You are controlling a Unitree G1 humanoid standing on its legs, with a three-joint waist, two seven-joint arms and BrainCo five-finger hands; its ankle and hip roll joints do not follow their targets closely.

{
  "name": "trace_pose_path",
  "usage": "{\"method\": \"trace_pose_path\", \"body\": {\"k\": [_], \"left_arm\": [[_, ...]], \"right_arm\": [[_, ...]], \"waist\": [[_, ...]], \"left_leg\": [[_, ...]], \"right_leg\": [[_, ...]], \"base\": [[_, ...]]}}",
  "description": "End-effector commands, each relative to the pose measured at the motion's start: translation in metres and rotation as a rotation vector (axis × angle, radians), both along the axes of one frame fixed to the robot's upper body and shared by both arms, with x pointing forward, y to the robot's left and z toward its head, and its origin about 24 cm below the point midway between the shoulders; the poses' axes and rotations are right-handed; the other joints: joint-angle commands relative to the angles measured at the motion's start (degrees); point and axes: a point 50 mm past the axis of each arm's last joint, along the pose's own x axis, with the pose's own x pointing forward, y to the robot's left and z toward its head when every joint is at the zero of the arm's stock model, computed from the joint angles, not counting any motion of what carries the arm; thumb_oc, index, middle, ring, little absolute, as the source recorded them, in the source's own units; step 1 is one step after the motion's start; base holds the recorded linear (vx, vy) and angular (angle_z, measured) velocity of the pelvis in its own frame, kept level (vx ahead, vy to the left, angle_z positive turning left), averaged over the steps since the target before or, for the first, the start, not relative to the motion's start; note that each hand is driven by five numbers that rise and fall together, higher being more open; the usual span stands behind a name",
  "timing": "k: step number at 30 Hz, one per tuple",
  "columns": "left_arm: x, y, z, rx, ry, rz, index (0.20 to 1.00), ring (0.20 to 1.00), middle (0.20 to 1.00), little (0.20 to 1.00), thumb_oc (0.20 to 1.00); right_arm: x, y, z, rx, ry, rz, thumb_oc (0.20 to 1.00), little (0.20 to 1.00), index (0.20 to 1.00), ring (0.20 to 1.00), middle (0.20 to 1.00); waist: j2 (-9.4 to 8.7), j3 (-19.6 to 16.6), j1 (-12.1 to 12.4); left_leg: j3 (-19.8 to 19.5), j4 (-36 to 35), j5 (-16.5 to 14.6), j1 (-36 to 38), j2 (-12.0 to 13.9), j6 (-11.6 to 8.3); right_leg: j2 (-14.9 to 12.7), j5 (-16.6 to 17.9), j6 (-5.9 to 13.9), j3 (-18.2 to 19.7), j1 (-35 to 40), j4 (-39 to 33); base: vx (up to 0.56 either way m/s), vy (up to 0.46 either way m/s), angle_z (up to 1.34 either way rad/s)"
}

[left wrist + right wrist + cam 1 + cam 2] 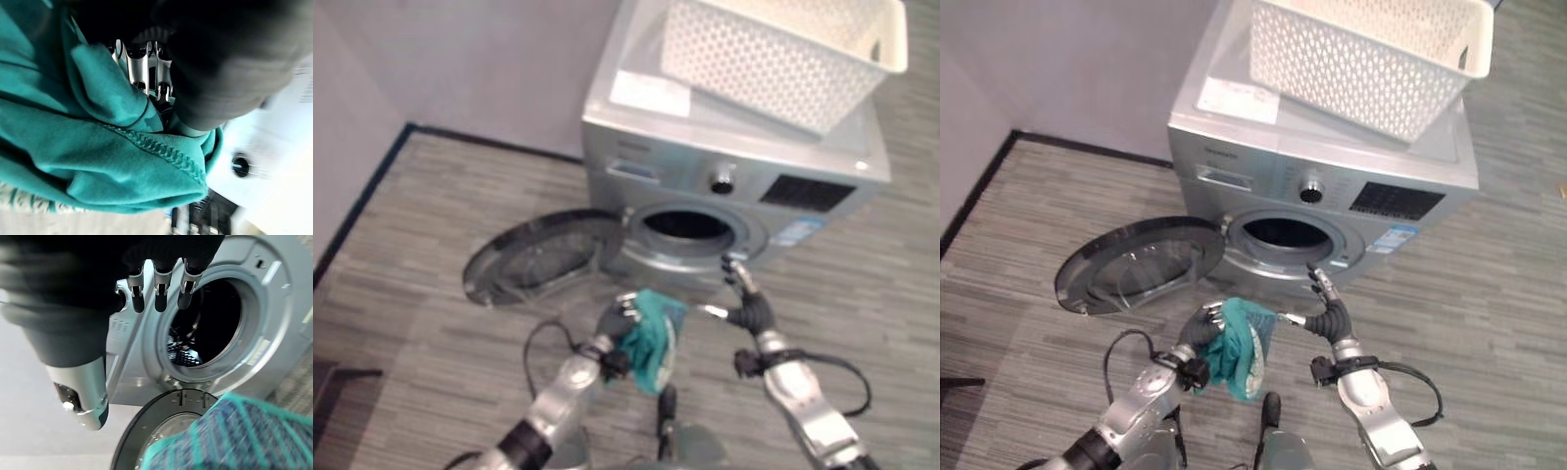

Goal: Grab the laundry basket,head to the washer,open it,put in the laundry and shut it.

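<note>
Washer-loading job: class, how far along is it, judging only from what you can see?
Done: the white basket sits on top of the washer, and the door is swung wide open. In hand: the left hand grips teal laundry before the drum opening; the right hand is open. Left: putting the laundry in and shutting the door.

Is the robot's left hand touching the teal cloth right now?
Touching. In the left wrist view the left hand has its fingers curled into the teal cloth, gripping the bunched fabric.
</note>
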Motion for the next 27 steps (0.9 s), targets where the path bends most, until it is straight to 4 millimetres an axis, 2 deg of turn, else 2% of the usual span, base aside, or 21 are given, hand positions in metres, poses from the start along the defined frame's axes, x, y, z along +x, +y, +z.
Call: {"method": "trace_pose_path", "body": {"k": [1,5,12,15,16,22,23,24,25,26,27], "left_arm": [[0.02,-0.025,0.028,-0.096,-0.099,0.021,0.2,0.2,0.2,0.2,0.2],[0.035,-0.027,0.037,-0.107,-0.12,0.091,0.2,0.2,0.2,0.2,0.2],[0.058,-0.031,0.061,-0.144,-0.178,0.174,0.2,0.2,0.2,0.2,0.2],[0.063,-0.034,0.064,-0.148,-0.174,0.193,0.2,0.2,0.2,0.2,0.2],[0.071,-0.035,0.068,-0.139,-0.174,0.223,0.2,0.2,0.2,0.2,0.2],[0.083,-0.04,0.074,-0.119,-0.166,0.277,0.2,0.2,0.2,0.2,0.2],[0.093,-0.042,0.077,-0.113,-0.129,0.328,0.2,0.2,0.2,0.2,0.2],[0.094,-0.043,0.078,-0.114,-0.13,0.328,0.2,0.2,0.2,0.2,0.2],[0.099,-0.041,0.081,-0.116,-0.124,0.349,0.2,0.2,0.2,0.2,0.2],[0.102,-0.037,0.081,-0.115,-0.112,0.375,0.2,0.2,0.2,0.2,0.2],[0.107,-0.031,0.085,-0.118,-0.125,0.398,0.2,0.2,0.2,0.2,0.2]], "right_arm": [[0.009,0.004,0.032,0.036,-0.162,0.002,1.0,1.0,1.0,1.0,1.0],[0.013,0.009,0.036,0.051,-0.179,0.017,1.0,1.0,1.0,1.0,1.0],[0.021,0.023,0.045,0.072,-0.232,0.05,1.0,1.0,1.0,1.0,1.0],[0.023,0.029,0.048,0.087,-0.244,0.066,1.0,1.0,1.0,1.0,1.0],[0.024,0.036,0.05,0.102,-0.251,0.095,1.0,1.0,1.0,1.0,1.0],[0.026,0.041,0.046,0.176,-0.232,0.085,1.0,1.0,1.0,1.0,1.0],[0.026,0.03,0.017,0.309,-0.103,-0.063,1.0,1.0,1.0,1.0,1.0],[0.026,0.03,0.018,0.309,-0.104,-0.063,1.0,1.0,1.0,1.0,1.0],[0.025,0.02,0.001,0.315,-0.042,-0.147,1.0,1.0,1.0,1.0,1.0],[0.025,0.015,-0.007,0.31,-0.018,-0.184,1.0,1.0,1.0,1.0,1.0],[0.024,0.002,-0.021,0.334,0.028,-0.273,1.0,1.0,1.0,1.0,1.0]], "waist": [[-0.28,1.82,-0.81],[-1.64,4.03,-1.27],[-4.22,6.31,-1.71],[-5.06,6.55,-1.99],[-6.29,6.87,-2.35],[-7.4,8.41,-3.11],[-8.02,9.17,-4.21],[-7.99,9.19,-4.25],[-8.2,9.36,-4.89],[-8.28,9.46,-5.22],[-8.36,9.61,-5.66]], "left_leg": [[-0.14,2.38,1.37,-7.26,1.28,2.57],[0.92,3.84,1.63,-9.84,2.16,2.27],[1.34,5.69,2.69,-14.87,3.65,1.57],[1.5,5.89,2.9,-15.7,4.17,1.4],[1.15,6.16,1.87,-15.84,4.69,0.47],[1.22,6.22,2.31,-17.08,5.27,0.03],[1.37,5.88,2.7,-17.44,5.47,-0.18],[1.35,5.88,2.7,-17.47,5.46,-0.18],[1.49,5.85,2.7,-17.61,5.57,-0.26],[1.52,5.83,2.72,-17.64,5.59,-0.32],[1.52,5.94,2.64,-17.76,5.59,-0.37]], "right_leg": [[-1.86,-8.57,0.46,-2.19,-0.34,7.08],[-1.42,-7.86,0.19,-1.06,-4.0,8.23],[-0.29,-6.41,-0.24,-0.77,-8.74,8.62],[0.1,-6.11,-0.32,-0.54,-9.64,8.65],[0.59,-6.77,-0.19,-0.21,-9.98,8.66],[0.99,-6.39,-0.32,-0.19,-11.42,8.81],[1.05,-6.29,-0.32,-0.45,-12.14,9.09],[1.04,-6.3,-0.32,-0.47,-12.16,9.11],[1.04,-6.26,-0.28,-0.33,-12.47,9.26],[1.05,-6.25,-0.29,-0.22,-12.64,9.38],[0.94,-6.13,-0.25,-0.18,-12.87,9.51]], "base": [[-0.12,-0.038,-0.13],[-0.11,-0.032,-0.24],[-0.09,-0.049,-0.12],[-0.04,-0.043,-0.07],[0.03,-0.04,-0.11],[-0.04,-0.02,-0.06],[-0.03,0.0,-0.04],[-0.04,0.017,0.02],[-0.01,0.025,0.05],[-0.01,0.033,0.0],[-0.01,0.032,-0.04]]}}
